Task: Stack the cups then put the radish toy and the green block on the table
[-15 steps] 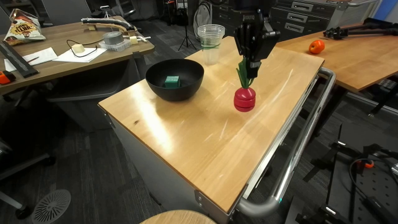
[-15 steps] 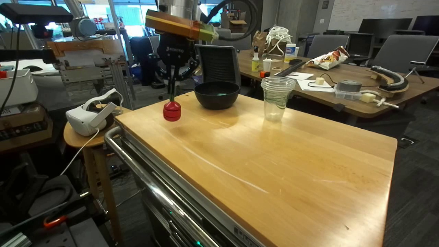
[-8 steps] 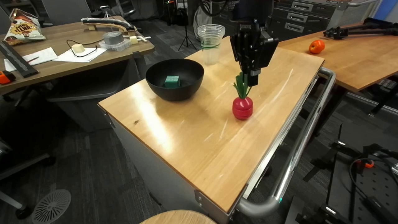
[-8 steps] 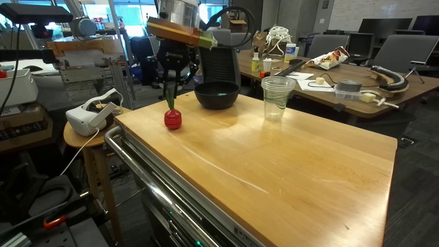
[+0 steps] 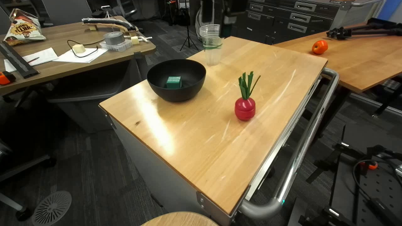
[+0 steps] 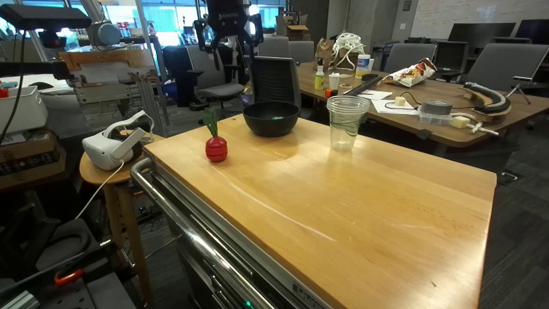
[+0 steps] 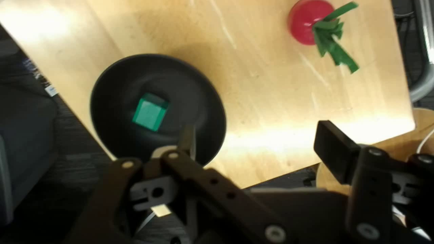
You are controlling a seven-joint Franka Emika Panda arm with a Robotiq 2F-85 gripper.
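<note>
Big rect. light-wood table (image 6: 343,206), grey metal rail (image 5: 306,141) along 1 edge; dark plate (image 6: 305,293) on its side has pale lettering, too blurred to read. Long brown wooden desk (image 5: 62,33) stands apart from it, in both exterior views.

Black 2-finger gripper (image 7: 261,144) is up in the air, well above the table; fingers (image 7: 334,150) spread wide apart, holding nothing. White lettering on its body, seen in an exterior view, looks like ROBOTIQ.

Shiny white, yellow + brown snack bag (image 5: 26,29) lies on the desk; print's upside down, looks like TURTLE CHIPS, v. small so can't be 100% sure.

Wide round black bowl (image 6: 271,128) sits upright on the table, close to the edge. In the wrist view 1 finger overlaps part of it; in both exterior views the gripper's higher up, well apart from it.

Clear plastic tapered cups (image 6: 346,128), several nested in 1 upright stack w/ green lines round the side: on the table, near the bowl but apart from it.

White-and-blue plastic tub (image 6: 363,66), on the desk; wording too small to read.

Red roundish toy radish (image 5: 245,110) w/ green stalk (image 5: 244,93): upright on the table, well apart from bowl + cups, toward the rail.

Small green cube-shaped block (image 7: 149,113): in the bowl, on the btm.
</note>
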